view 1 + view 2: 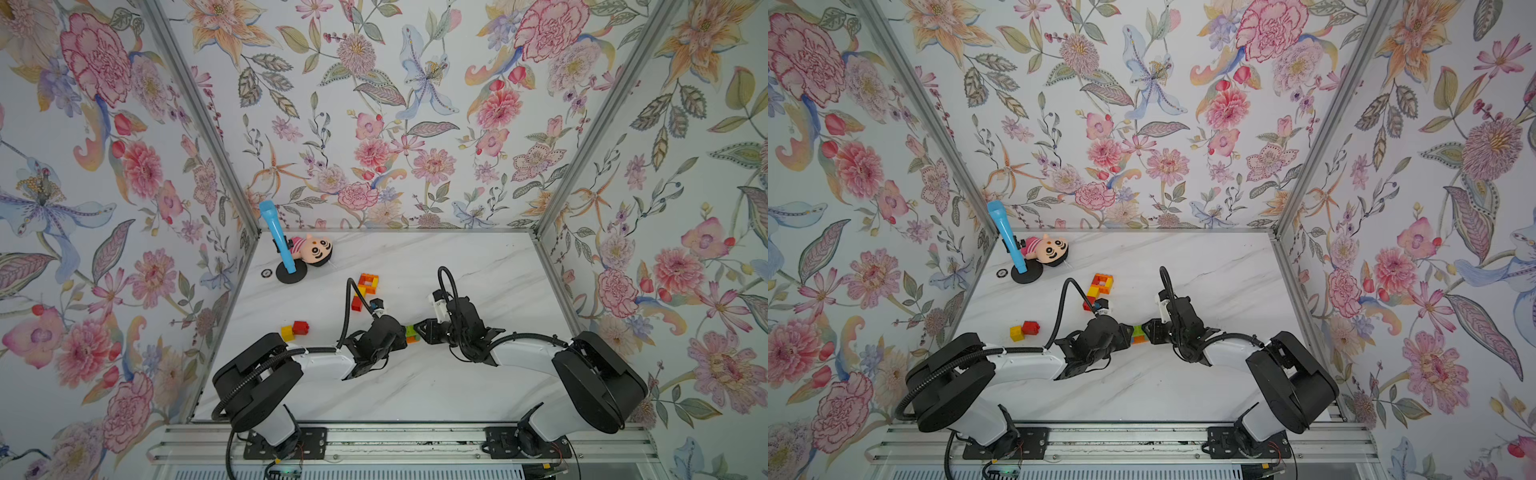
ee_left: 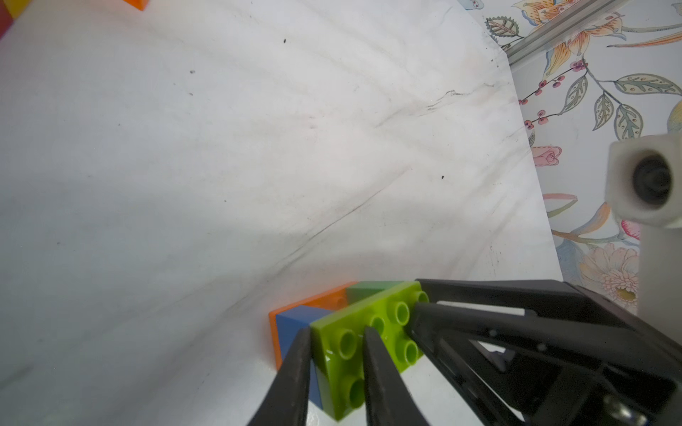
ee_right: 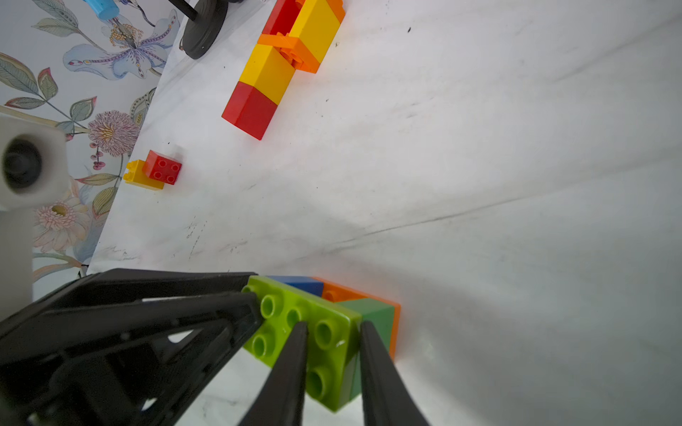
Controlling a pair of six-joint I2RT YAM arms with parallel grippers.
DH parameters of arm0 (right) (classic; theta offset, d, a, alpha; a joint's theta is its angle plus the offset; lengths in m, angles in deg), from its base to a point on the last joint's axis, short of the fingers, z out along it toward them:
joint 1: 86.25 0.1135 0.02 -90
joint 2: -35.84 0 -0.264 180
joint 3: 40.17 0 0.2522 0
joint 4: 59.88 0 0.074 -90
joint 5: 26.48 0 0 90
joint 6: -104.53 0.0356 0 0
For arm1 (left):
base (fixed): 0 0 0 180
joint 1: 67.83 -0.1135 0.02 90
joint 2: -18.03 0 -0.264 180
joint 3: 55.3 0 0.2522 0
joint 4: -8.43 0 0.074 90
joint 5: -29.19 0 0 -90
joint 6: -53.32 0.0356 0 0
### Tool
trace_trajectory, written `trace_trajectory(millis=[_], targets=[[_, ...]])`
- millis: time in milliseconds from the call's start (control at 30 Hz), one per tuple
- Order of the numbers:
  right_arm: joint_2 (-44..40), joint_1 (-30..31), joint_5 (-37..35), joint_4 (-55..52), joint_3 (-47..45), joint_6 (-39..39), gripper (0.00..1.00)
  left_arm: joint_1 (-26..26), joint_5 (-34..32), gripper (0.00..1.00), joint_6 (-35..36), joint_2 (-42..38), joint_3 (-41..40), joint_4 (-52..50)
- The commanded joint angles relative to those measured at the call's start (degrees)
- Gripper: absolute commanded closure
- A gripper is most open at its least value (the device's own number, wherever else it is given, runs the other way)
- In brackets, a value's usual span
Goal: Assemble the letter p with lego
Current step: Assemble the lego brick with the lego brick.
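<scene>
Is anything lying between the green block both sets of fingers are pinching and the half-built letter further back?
Nothing visible. In the right wrist view the table between the lime green brick and the red-yellow-orange stack is bare; the loose red and yellow pair sits off to one side.

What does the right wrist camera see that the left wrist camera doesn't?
Only the right wrist view: the red and yellow brick pair, a black round base, and the left arm's white camera. Only the left wrist view: the right arm's white camera. Both: the lime green brick on blue, orange and dark green bricks, pinched by the left hand and right hand.
</scene>
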State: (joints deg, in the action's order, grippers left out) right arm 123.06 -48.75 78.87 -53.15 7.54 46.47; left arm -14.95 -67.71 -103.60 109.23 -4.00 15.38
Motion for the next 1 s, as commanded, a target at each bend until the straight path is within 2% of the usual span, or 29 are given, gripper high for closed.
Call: trace_trajectory(millis=[0, 433, 967], targets=[[0.98, 1.31, 0.98, 0.43, -1.32, 0.66, 0.77, 0.47, 1.26, 0.78, 0.29, 2.36, -0.22, -2.35], [1.16, 2.84, -1.68, 0.25, -2.58, 1.79, 0.82, 0.84, 1.28, 0.81, 0.07, 3.75, -1.15, -1.77], [-5.63, 1.28, -4.28, -3.29, -3.75, 0.95, 0.74, 1.03, 2.5, 0.73, 3.5, 6.98, 4.62, -1.45]])
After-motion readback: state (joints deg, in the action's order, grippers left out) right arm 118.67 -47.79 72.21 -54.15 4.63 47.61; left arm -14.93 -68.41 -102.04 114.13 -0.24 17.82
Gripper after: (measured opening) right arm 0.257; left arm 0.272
